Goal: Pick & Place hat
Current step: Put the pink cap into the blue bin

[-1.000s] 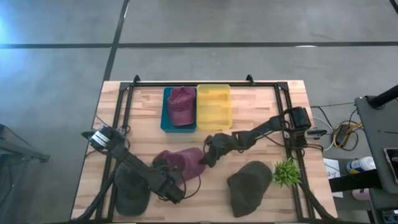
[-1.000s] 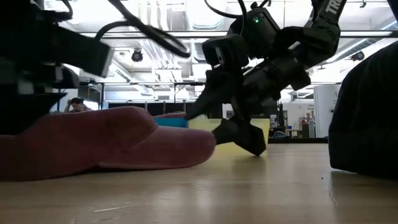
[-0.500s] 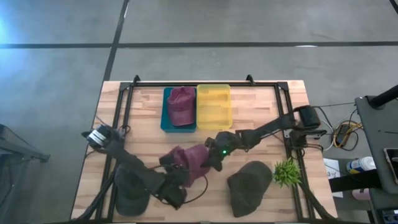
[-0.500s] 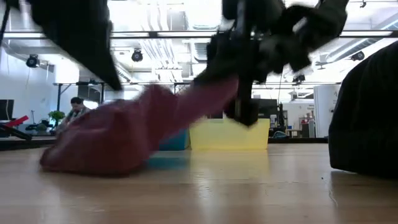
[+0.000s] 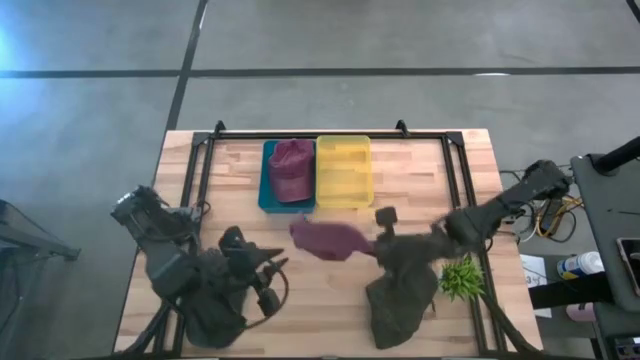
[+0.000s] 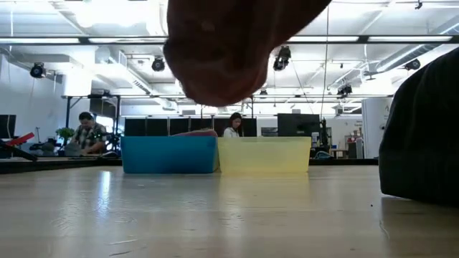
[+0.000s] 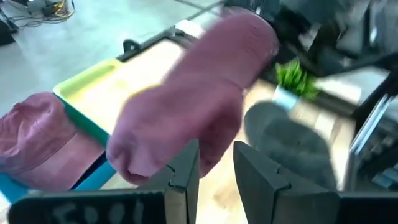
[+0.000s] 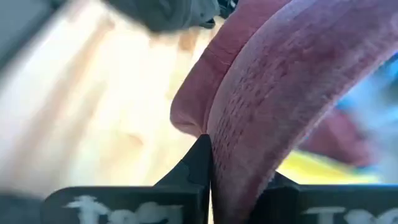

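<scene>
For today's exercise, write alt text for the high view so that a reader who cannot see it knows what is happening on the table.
Seen from above, the right gripper holds a maroon hat lifted over the middle of a wooden table. Behind it a blue bin holds another maroon hat, beside an empty yellow bin. The left gripper is raised, its fingers to the right of a dark hat at the front left.

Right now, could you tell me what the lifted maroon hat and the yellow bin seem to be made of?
Maroon hat: soft woven fabric, apparently; a matte, textured weave shows in the right wrist view and it sags limply. Yellow bin: probably moulded plastic, smooth with rigid ridges.
</scene>
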